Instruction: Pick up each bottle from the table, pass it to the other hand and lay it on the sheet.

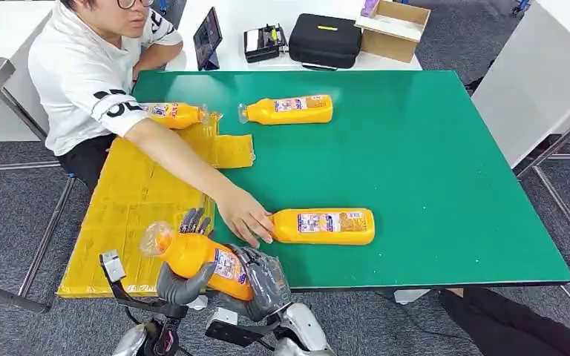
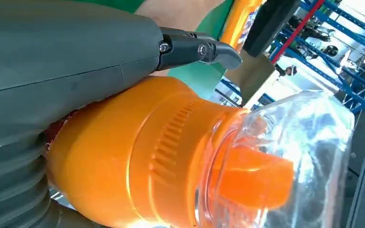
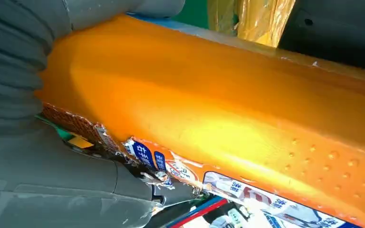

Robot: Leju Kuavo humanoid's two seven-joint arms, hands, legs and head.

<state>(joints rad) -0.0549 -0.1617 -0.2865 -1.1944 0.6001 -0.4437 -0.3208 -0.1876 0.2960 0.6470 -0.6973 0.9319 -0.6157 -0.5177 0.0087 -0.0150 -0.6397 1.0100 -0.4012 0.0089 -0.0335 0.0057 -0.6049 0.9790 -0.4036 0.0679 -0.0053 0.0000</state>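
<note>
Green surface [image 1: 430, 163] w/ yellow sheet [image 1: 130, 200] | held bottle [image 1: 200, 256] mid-handover, left robot hand [image 1: 182, 278] open against it + right robot hand [image 1: 263, 280] clamped on it | 1 bottle on sheet [image 1: 174, 114] done | 2 left: far bottle [image 1: 289, 110], near bottle [image 1: 326, 225] w/ person's hand [image 1: 245, 216] touching.

The green tabletop [image 1: 430, 163] carries a crinkled yellow sheet [image 1: 130, 200] along its left side, the sheet overhanging the left edge, with one orange bottle [image 1: 172, 114] lying on the sheet's far end. Two more orange bottles lie on their sides directly on the green surface: one [image 1: 288, 110] near the far edge, just right of the sheet, and one [image 1: 325, 226] near the front edge, where a person's hand [image 1: 243, 215] touches its cap end. Behind it, a white tabletop [image 1: 230, 30] holds a tablet [image 1: 207, 37], a small black device [image 1: 264, 42], a black case [image 1: 325, 39] and an open cardboard box [image 1: 393, 30].
</note>
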